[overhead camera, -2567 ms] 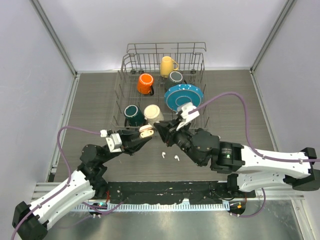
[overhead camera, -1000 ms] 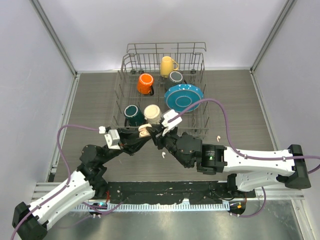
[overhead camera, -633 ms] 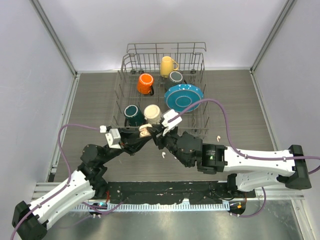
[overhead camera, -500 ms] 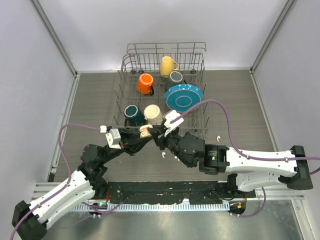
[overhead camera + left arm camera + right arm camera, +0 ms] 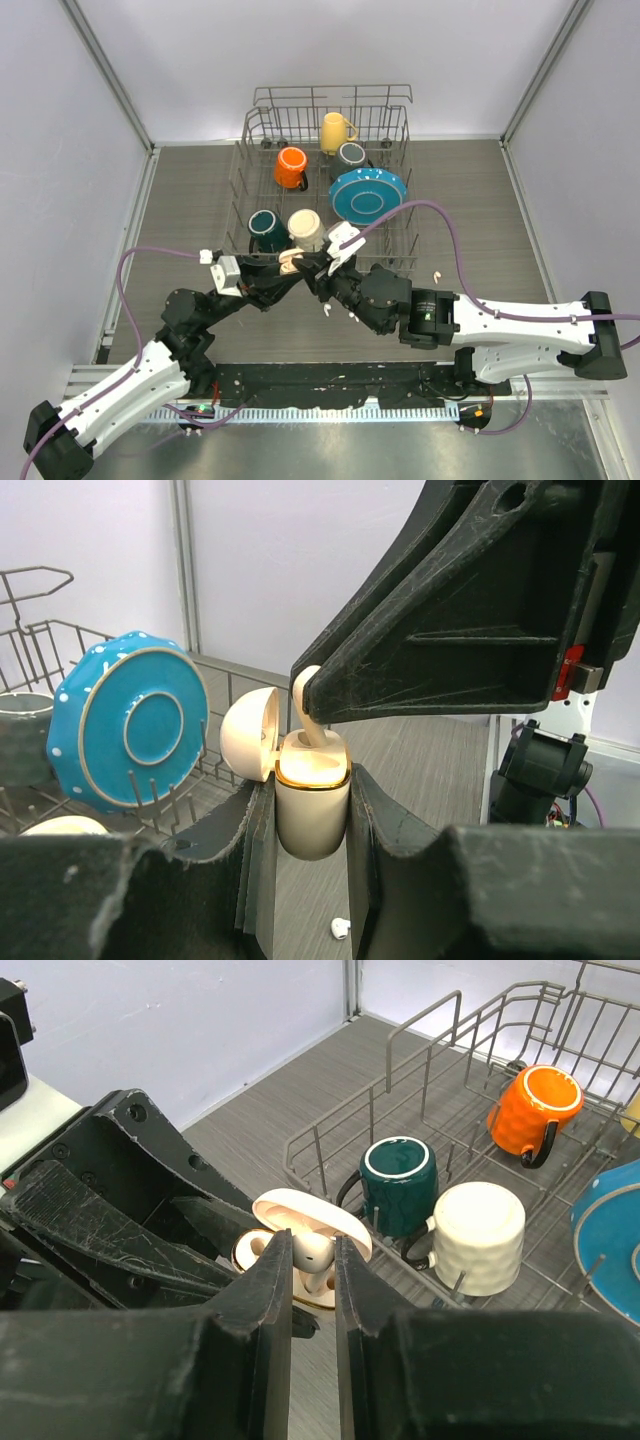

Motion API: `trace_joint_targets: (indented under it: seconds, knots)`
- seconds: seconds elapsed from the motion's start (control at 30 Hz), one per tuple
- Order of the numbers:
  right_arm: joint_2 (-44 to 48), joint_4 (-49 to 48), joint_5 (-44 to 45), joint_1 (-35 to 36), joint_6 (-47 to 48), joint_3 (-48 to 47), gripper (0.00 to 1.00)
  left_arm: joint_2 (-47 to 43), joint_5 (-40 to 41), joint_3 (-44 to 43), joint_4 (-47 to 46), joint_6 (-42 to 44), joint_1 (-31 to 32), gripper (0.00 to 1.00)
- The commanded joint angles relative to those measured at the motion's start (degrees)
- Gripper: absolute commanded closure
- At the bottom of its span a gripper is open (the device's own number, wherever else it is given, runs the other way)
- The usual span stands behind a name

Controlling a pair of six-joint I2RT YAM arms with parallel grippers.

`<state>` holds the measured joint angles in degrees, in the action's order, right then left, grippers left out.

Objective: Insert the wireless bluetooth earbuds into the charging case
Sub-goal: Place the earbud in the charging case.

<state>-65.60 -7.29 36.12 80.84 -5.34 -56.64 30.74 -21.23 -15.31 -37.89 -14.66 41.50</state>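
My left gripper [image 5: 312, 785] is shut on the cream charging case [image 5: 312, 815], held upright above the table with its lid [image 5: 249, 733] hinged open. My right gripper [image 5: 313, 1245] is shut on one white earbud [image 5: 314, 1252]. It holds the earbud [image 5: 308, 712] right over the case's open top, the stem reaching down into it. In the top view both grippers meet at the case [image 5: 291, 262], in front of the rack. A loose earbud [image 5: 326, 310] lies on the table just below them, and another earbud [image 5: 436, 273] lies to the right.
Right behind the grippers stands a wire dish rack [image 5: 262, 118] holding a teal mug [image 5: 266, 230], a cream mug [image 5: 306, 229], an orange mug [image 5: 291, 167], a yellow mug [image 5: 335, 131], a grey mug [image 5: 351, 154] and a blue plate [image 5: 367, 193].
My right arm has swung left and brought its fingertips to the open case. Over the last second both grippers have stayed almost still.
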Motion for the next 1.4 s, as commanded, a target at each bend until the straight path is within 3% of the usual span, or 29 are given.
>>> trace_joint_targets:
  seconds: [0.0, 0.27, 0.87, 1.23, 1.37]
  knots:
    - [0.3, 4.0, -4.1, 0.9, 1.0, 1.4, 0.97, -1.1, 5.2, -3.0, -8.7, 0.1, -0.6, 1.0]
    - [0.7, 1.1, 3.8, 0.8, 2.6, 2.2, 0.99, -1.6, 3.2, -2.9, -8.1, 0.1, -0.6, 1.0]
    - [-0.4, -7.4, 10.3, 0.9, 9.9, 5.3, 0.99, -2.4, 1.5, -2.4, -8.7, -1.0, -0.6, 1.0]
    - [0.5, -4.2, 6.0, 0.8, 8.2, 5.9, 0.99, -1.7, 2.5, -2.4, -9.8, -0.7, -0.6, 1.0]
    - [2.1, -0.6, 2.2, 0.8, 5.4, 6.0, 0.92, -1.7, 4.5, -2.1, -10.4, -0.5, -0.7, 1.0]
